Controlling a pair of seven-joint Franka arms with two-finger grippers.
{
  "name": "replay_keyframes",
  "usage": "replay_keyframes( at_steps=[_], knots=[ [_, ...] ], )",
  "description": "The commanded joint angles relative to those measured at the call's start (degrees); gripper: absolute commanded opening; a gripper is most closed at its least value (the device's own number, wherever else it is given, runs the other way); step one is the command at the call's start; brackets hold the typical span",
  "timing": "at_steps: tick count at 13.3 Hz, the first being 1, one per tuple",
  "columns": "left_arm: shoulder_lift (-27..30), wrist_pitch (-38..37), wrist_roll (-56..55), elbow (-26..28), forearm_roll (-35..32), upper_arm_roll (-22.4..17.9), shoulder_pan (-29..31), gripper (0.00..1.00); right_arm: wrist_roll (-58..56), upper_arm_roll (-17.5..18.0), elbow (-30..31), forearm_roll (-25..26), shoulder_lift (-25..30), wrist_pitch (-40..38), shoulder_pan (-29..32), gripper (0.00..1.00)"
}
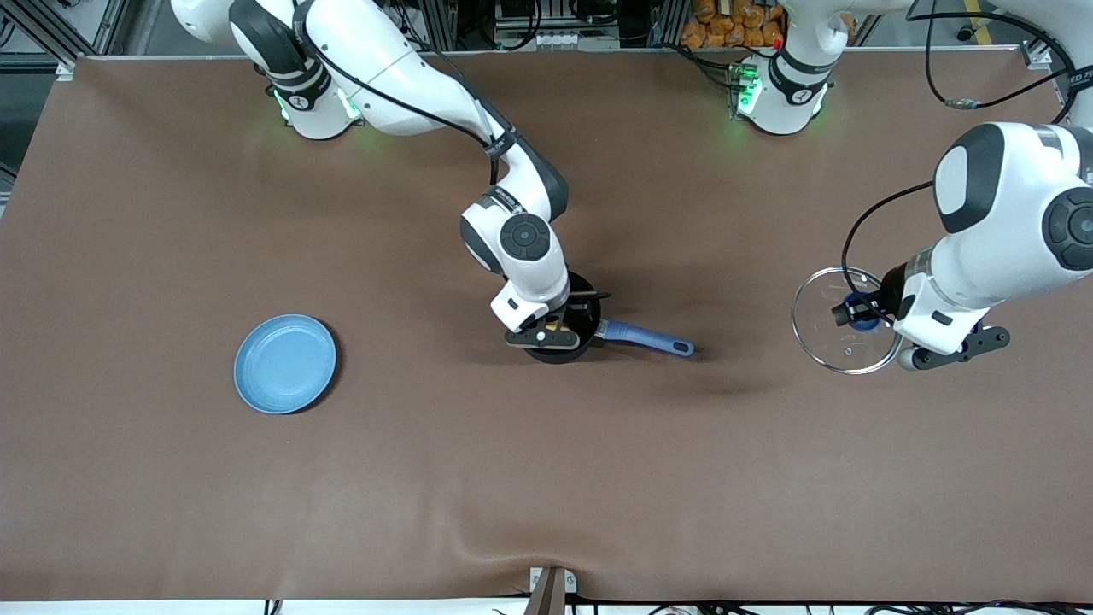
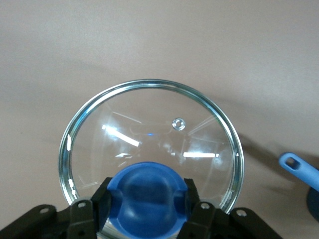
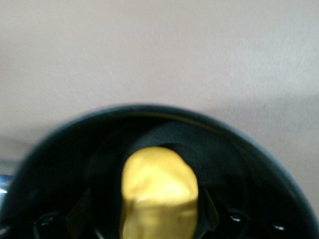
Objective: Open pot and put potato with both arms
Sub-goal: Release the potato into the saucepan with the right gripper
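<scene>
left fingers (image 2: 199, 211) clenched on lid (image 2: 149, 129) knob over table; right gripper (image 1: 546, 329) in pot (image 1: 589, 333) w/ potato (image 3: 158, 194), grip unclear.

pot (image 1: 589, 329) black, open, mid-table | potato (image 3: 158, 199) yellow, inside | lid (image 1: 824, 337) off

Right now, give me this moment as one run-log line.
left gripper: shut on lid knob, aloft | right gripper: over pot, potato between fingers | plate: idle
</scene>
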State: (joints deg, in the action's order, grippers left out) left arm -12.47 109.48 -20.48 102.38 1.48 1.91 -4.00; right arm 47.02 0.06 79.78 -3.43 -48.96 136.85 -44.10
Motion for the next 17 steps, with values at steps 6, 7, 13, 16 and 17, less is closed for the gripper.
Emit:
replay_keyframes(
  at_steps=[6, 7, 13, 16, 17],
  knots=[
    [4.5, 17.9, 1.1, 17.6, 0.5, 0.3, 0.6, 0.00, 0.7, -0.4, -0.5, 1.1, 8.4, -12.5, 1.6, 1.00],
    [4.4, 20.7, 1.1, 19.5, 0.5, 0.3, 0.6, 0.00, 0.7, -0.3, -0.5, 1.1, 10.7, -14.7, 2.6, 1.00],
    [1.4, 34.5, 3.0, 27.2, 0.3, 0.3, 0.8, 0.00, -6.1, -0.3, -0.3, 2.0, 23.2, -33.1, 15.2, 1.00],
    [-1.9, 39.1, 5.4, 27.9, 0.3, 0.3, 1.4, 0.00, -11.5, -0.3, -0.3, 4.5, 26.5, -35.9, 21.1, 1.00],
    [-3.2, 40.3, 6.4, 27.8, 0.3, 0.3, 2.0, 0.00, -15.2, -0.3, -0.3, 5.4, 27.3, -37.6, 23.2, 1.00]
  ],
)
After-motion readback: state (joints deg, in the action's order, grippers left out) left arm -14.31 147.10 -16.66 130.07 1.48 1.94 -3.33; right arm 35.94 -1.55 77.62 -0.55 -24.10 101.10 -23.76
